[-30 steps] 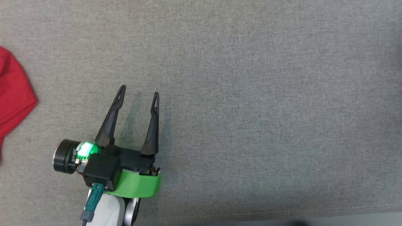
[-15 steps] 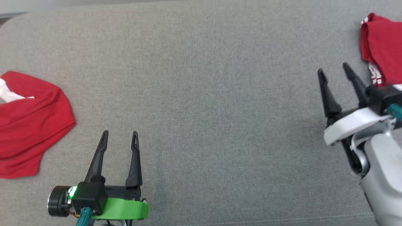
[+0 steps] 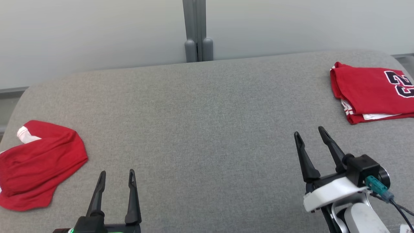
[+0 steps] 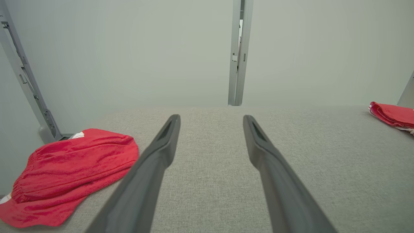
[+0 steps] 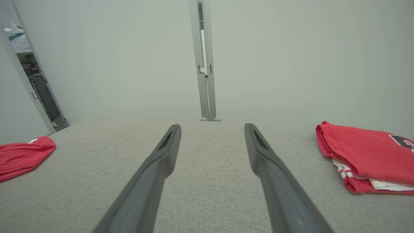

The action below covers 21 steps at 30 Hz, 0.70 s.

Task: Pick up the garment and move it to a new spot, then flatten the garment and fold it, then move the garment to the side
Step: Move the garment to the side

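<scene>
Neither gripper grasps anything, and you are drawing both back after setting the fold aside. The left gripper point(image 3: 117, 172) and the right gripper point(image 3: 308, 130) both rise with fingers spread and nothing between them, over the grey cushion point(image 3: 207, 129) on the near side of the post point(image 3: 196, 32). Look far left of the post, and nearer to you, for the crumpled red garment point(image 3: 38, 165). It lies bunched with white trim showing, and no finger touches it. Far right of the post sits a folded red jersey point(image 3: 372, 92), squared and stacked, which reads as finished work parked out of the way. That leaves the wide stretch in front of the post bare, probably so you have room to spread and fold. The crumpled piece looks soft and limp, so pinch a thick fold or it may slip out as you lift.
</scene>
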Motion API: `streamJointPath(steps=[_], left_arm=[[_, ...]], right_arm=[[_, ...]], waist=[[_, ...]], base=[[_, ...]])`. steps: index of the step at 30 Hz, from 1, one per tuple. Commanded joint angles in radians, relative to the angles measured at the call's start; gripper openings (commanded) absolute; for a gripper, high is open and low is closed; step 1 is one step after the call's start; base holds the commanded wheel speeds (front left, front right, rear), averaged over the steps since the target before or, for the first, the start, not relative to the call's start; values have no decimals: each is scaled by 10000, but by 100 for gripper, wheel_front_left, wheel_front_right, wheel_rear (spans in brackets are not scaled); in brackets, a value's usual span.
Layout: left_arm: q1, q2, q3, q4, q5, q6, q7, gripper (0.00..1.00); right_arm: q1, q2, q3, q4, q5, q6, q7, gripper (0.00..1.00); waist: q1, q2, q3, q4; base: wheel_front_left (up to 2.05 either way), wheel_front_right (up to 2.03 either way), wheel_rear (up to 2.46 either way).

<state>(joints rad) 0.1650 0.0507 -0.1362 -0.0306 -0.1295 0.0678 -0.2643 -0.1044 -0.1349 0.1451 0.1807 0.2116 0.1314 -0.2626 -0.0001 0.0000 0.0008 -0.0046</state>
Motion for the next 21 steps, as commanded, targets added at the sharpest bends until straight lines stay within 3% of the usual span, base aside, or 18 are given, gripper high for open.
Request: streamJointPath(steps=[1, 9, 21], left_arm=[[194, 4, -42, -10, 36, -91, 2, 100], [520, 6, -51, 58, -70, -199, 1, 100], [425, 5, -172, 220, 74, -228, 1, 100]], right_arm=[[321, 46, -78, -135, -164, -14, -27, 100], [1463, 291, -14, -543, -551, -12, -27, 100], [1681, 435, 92, -619, -504, -12, -27, 100]], waist=[[1, 0, -393, -166], [1, 0, -614, -82], [1, 0, -667, -19]], base=[[0, 0, 0], [0, 0, 0], [0, 0, 0]])
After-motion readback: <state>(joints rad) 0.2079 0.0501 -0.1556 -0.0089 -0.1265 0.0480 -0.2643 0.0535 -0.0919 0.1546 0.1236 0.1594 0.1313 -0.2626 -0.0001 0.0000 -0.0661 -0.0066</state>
